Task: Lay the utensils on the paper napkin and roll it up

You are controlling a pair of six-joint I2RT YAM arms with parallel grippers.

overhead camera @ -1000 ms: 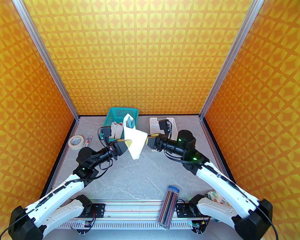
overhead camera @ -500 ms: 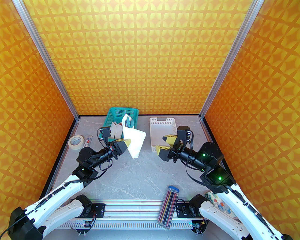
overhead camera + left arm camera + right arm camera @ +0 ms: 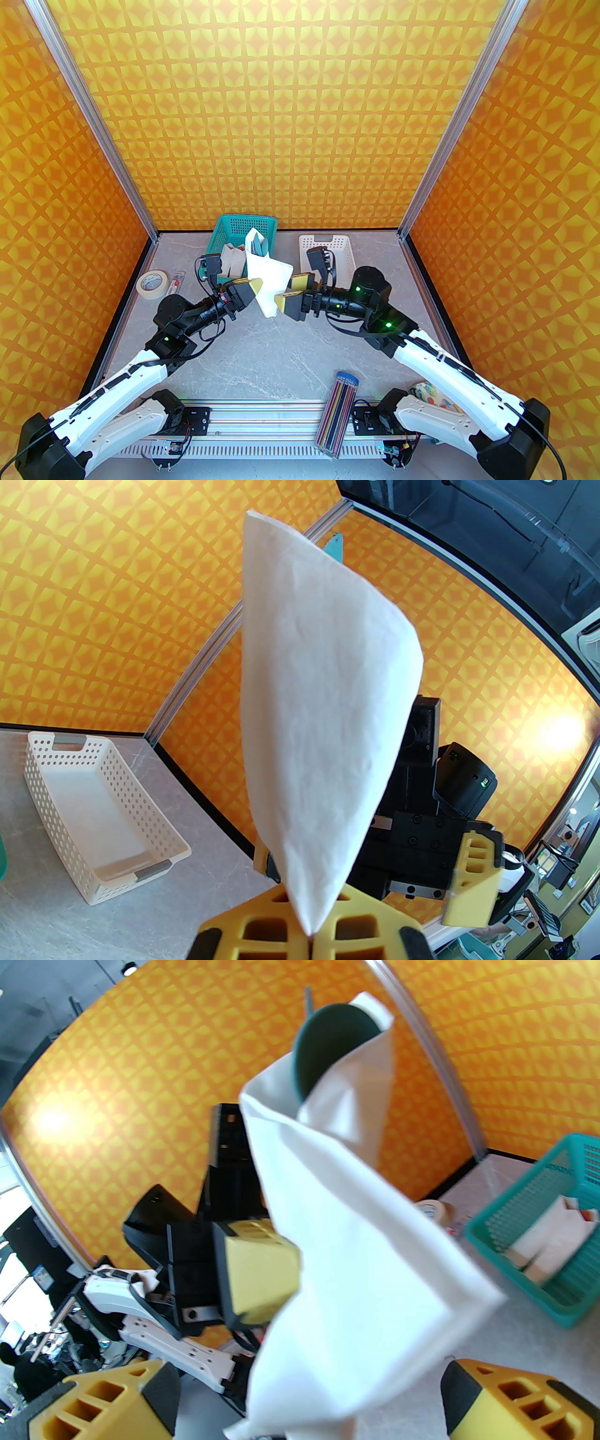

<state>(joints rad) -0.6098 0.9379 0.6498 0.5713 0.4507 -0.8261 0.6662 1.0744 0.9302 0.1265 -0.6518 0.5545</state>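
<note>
Where the paper napkin (image 3: pixel 271 283) is: up off the table (image 3: pixel 281 347), between the two grippers and in front of the teal basket (image 3: pixel 234 229), folded loosely into a cone with its narrow end down.
Utensils (image 3: pixel 259 244): tucked inside the napkin, dark teal ends poking out of its top; the right wrist view shows the spoon's round bowl (image 3: pixel 328 1039) there, and I cannot make out the fork and knife separately.
Left gripper (image 3: pixel 255 287): clamped on the napkin's left edge, the yellow fingers (image 3: pixel 361 930) pressed together on the paper.
Right gripper (image 3: pixel 286 291): jaws spread wide, one to each side of the napkin's hanging edge, not pinching it.
Teal basket: at the back of the table, with white bundles (image 3: pixel 232 258) inside.
White basket (image 3: pixel 344 248): just right of the teal one, behind the right wrist.
Elsewhere: tape roll (image 3: pixel 152 282) at the left edge, clear case of pencils (image 3: pixel 338 412) at the near edge.
</note>
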